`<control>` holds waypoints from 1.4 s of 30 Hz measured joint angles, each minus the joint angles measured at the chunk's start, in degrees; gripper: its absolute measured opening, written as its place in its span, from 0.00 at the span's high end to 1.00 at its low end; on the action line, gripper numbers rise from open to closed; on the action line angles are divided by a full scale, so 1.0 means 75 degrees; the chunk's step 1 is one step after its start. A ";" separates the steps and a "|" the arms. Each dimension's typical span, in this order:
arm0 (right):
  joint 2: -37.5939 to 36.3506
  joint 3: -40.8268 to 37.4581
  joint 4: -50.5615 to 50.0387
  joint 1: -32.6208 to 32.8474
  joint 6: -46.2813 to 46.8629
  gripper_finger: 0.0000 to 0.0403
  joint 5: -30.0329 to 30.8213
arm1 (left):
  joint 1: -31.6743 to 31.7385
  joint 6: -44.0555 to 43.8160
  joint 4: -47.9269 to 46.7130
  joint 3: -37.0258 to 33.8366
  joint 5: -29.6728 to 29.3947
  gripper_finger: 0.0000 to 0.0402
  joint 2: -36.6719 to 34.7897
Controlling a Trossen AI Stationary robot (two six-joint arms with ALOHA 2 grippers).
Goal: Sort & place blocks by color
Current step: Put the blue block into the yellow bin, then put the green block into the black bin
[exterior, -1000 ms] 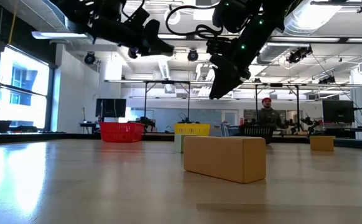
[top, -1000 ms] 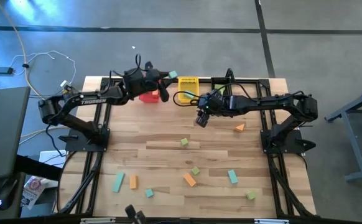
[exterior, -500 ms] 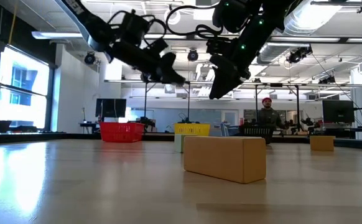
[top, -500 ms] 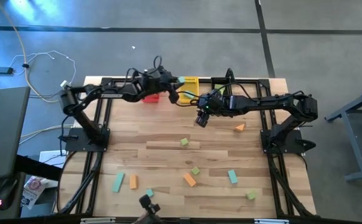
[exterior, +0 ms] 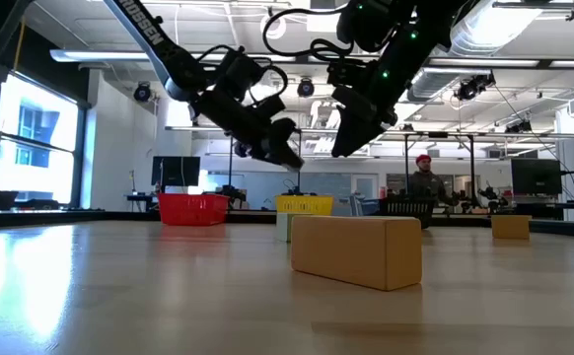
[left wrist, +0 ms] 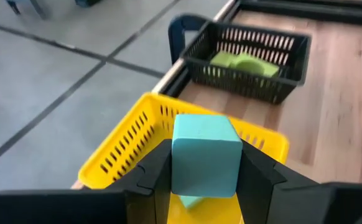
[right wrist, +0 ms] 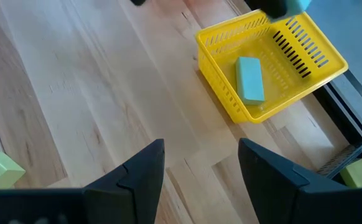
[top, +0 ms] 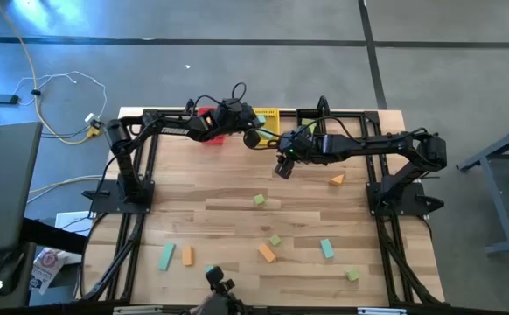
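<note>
tabletop: light wood planks, black frame rails at the sides and far edge.
bins: three mesh baskets along the far edge. Red bin, yellow bin, black bin. All thin plastic lattice walls.
blocks: matte, foam-like cubes and short bars.
loose count on tabletop, high view: 3 orange, 3 teal, 3 green. Orange wedge on the right, green cube mid, orange bar near centre, teal bar to its right, green cube near right, teal bar and orange bar near left.
binned: one teal bar lies flat in the yellow bin; green pieces in the black bin, count unclear.
left gripper: arm stretched across the far edge, wrist over the yellow bin. Jaws clamped on a teal cube, one finger on each side face, cube held above the bin's left side.
right gripper: arm reaches left from its base, wrist pitched down, hanging above bare tabletop just near of the yellow bin. Jaws parted, nothing between them.
low view: orange bar closest to camera; a person stands in the room behind.
</note>
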 joint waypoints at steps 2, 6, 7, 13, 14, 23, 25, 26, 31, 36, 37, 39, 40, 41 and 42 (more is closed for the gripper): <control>0.0000 0.0000 0.0000 0.0000 0.0000 0.52 -0.0009 | 0.0019 0.0001 -0.0159 0.0015 -0.0002 0.72 0.0031; 0.0000 0.0000 0.0000 -0.0003 0.0005 0.52 -0.0464 | 0.0050 0.0076 -0.0440 0.0018 -0.0004 0.72 0.0031; 0.0000 0.0000 0.0000 -0.0001 0.0042 0.52 -0.0678 | 0.0056 0.0065 -0.0516 0.0018 -0.0004 0.72 0.0031; 0.0000 0.0000 -0.0104 0.0226 0.0346 0.52 -0.1742 | 0.0099 0.0064 -0.1026 0.0018 -0.0002 0.72 0.0031; 0.0000 0.0000 -0.0120 0.0307 0.0346 0.52 -0.1794 | 0.0099 0.0064 -0.1020 0.0018 -0.0002 0.72 0.0031; 0.0003 0.0000 -0.0117 0.1079 0.0386 0.52 -0.1537 | 0.0099 0.0184 -0.0919 0.0018 0.0338 0.64 0.0031; 0.0003 0.0000 -0.0117 0.1218 0.0394 0.52 -0.1536 | 0.0099 0.0182 -0.0854 0.0018 0.0395 0.60 0.0031; 0.0003 0.0000 -0.0117 0.1277 0.0407 0.52 -0.1530 | 0.0096 0.0162 -0.0845 0.0018 0.0395 0.58 0.0031; 0.0003 0.0000 -0.0130 0.1481 0.0574 0.52 -0.1553 | 0.0093 -0.0229 -0.0851 0.0018 0.0368 0.52 0.0029; 0.0003 0.0000 -0.0205 0.1626 0.0574 0.52 -0.1562 | 0.0092 -0.0399 -0.1292 0.0009 0.0276 0.51 -0.0285; 0.0003 0.0000 -0.0225 0.1656 0.0574 0.52 -0.1569 | 0.0080 -0.0401 -0.1451 0.0009 0.0278 0.52 -0.0406; 0.0003 0.0000 -0.0269 0.1728 0.0575 0.52 -0.1611 | 0.0072 -0.0400 -0.1746 0.0009 0.0278 0.52 -0.0694; 0.0003 0.0000 -0.0304 0.1775 0.0577 0.52 -0.1622 | 0.0058 -0.0399 -0.1934 0.0009 0.0278 0.52 -0.0871; 0.0003 0.0000 -0.0333 0.1823 0.0587 0.52 -0.1641 | 0.0043 -0.0399 -0.2090 0.0009 0.0272 0.52 -0.1045; 0.0003 0.0000 -0.0353 0.1877 0.0595 0.52 -0.1694 | 0.0025 -0.0399 -0.2251 0.0009 0.0253 0.52 -0.1233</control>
